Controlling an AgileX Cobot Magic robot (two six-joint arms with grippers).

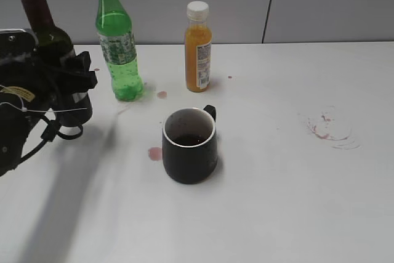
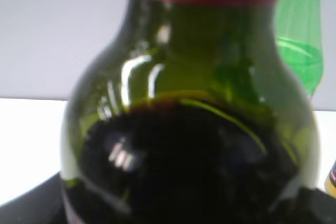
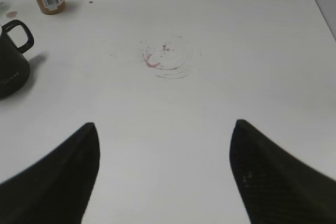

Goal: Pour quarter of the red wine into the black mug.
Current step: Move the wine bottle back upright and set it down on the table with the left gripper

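Observation:
The red wine bottle [image 1: 44,26] stands upright at the far left, its dark glass about shoulder-full of dark liquid. It fills the left wrist view [image 2: 189,129]. My left gripper [image 1: 81,81] is shut around its body; I cannot tell whether the base touches the table. The black mug [image 1: 189,158] sits mid-table to the right of the bottle, handle facing away, with dark red liquid at its bottom. It also shows in the right wrist view [image 3: 10,72]. My right gripper [image 3: 165,125] is open and empty above bare table, right of the mug.
A green plastic bottle [image 1: 120,47] and an orange juice bottle [image 1: 198,47] stand behind the mug. Small red drips [image 1: 154,152] lie beside the mug. A dried wine ring [image 1: 329,127] marks the table at right.

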